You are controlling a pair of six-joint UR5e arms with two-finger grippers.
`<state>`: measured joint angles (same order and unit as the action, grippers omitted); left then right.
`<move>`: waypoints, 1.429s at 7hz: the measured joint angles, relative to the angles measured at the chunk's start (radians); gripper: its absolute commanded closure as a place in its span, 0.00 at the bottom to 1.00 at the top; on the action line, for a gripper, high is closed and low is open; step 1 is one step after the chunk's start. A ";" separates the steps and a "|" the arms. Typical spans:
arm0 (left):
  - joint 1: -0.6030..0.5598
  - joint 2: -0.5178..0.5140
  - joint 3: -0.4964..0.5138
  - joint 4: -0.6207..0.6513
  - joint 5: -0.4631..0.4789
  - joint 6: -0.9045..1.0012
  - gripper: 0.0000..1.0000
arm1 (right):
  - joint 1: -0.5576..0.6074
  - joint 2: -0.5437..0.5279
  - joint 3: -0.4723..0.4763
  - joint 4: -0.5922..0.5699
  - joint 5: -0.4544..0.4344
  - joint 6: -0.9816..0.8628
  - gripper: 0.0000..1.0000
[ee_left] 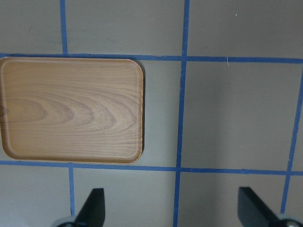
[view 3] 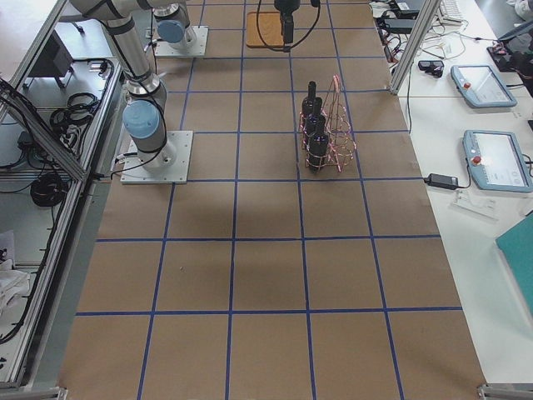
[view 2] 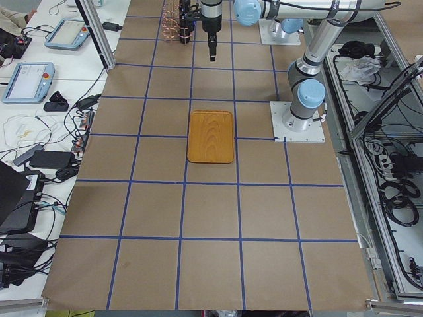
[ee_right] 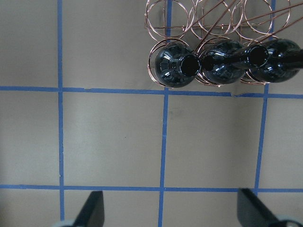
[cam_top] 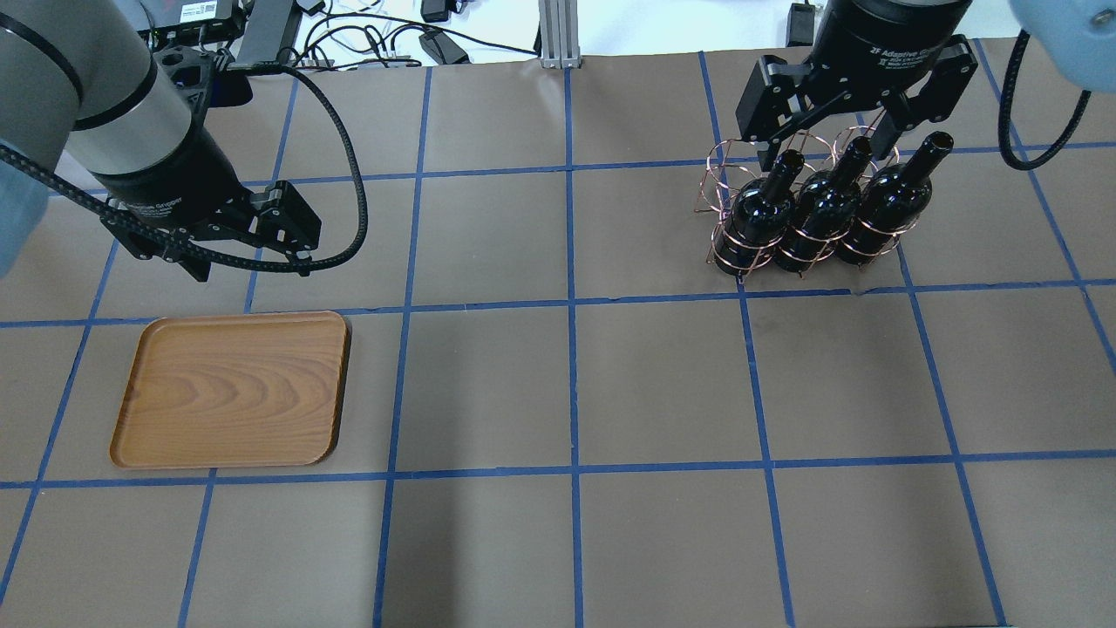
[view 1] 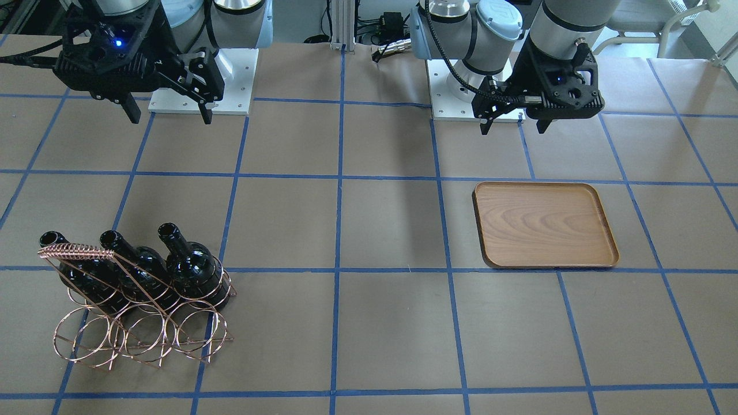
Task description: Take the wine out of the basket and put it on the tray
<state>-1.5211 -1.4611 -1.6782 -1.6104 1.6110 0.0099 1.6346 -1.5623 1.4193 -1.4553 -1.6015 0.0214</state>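
Note:
Three dark glossy wine bottles (view 1: 190, 262) (cam_top: 819, 205) stand tilted in the copper wire basket (view 1: 144, 328) (cam_top: 724, 170), necks up. In the right wrist view the bottles (ee_right: 177, 66) and the basket (ee_right: 165, 19) lie at the top edge. My right gripper (view 1: 170, 118) (cam_top: 826, 155) (ee_right: 170, 208) is open and empty, high above the table on the robot's side of the basket. The wooden tray (view 1: 545, 225) (cam_top: 231, 388) (ee_left: 71, 109) lies empty. My left gripper (view 1: 513, 128) (cam_top: 248, 270) (ee_left: 171, 208) is open and empty, above the table beside the tray, toward the table's middle.
Brown paper with blue tape grid lines (cam_top: 571, 301) covers the table. The arm bases (view 1: 202, 86) stand at the robot's edge. Cables and boxes (cam_top: 384, 39) lie beyond the far edge. Teach pendants (view 3: 483, 83) rest on side benches.

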 measured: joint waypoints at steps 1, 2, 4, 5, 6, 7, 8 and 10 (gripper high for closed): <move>0.000 -0.001 0.000 0.002 -0.001 -0.002 0.00 | 0.000 -0.001 0.001 0.000 0.000 0.000 0.00; 0.000 0.001 0.001 0.006 -0.001 -0.004 0.00 | 0.000 -0.001 0.001 0.000 -0.002 -0.001 0.00; -0.001 0.008 0.010 0.016 -0.007 -0.003 0.00 | -0.001 -0.001 0.001 -0.002 -0.003 -0.002 0.00; -0.002 0.017 0.013 0.009 -0.009 -0.003 0.00 | -0.003 -0.002 0.002 -0.002 -0.004 -0.006 0.00; -0.003 0.027 0.015 -0.005 -0.014 -0.002 0.00 | -0.005 -0.004 0.003 -0.002 -0.004 -0.011 0.00; -0.003 0.036 0.015 -0.013 -0.022 -0.001 0.00 | -0.006 -0.006 0.004 -0.002 -0.002 -0.012 0.00; -0.004 0.041 0.015 -0.018 -0.026 -0.001 0.00 | -0.007 -0.006 0.004 -0.002 -0.001 -0.016 0.00; -0.004 0.045 0.010 -0.023 -0.022 -0.001 0.00 | -0.008 -0.007 0.004 -0.002 -0.001 -0.036 0.00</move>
<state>-1.5248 -1.4165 -1.6686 -1.6330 1.5889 0.0092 1.6265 -1.5692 1.4235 -1.4573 -1.6025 -0.0145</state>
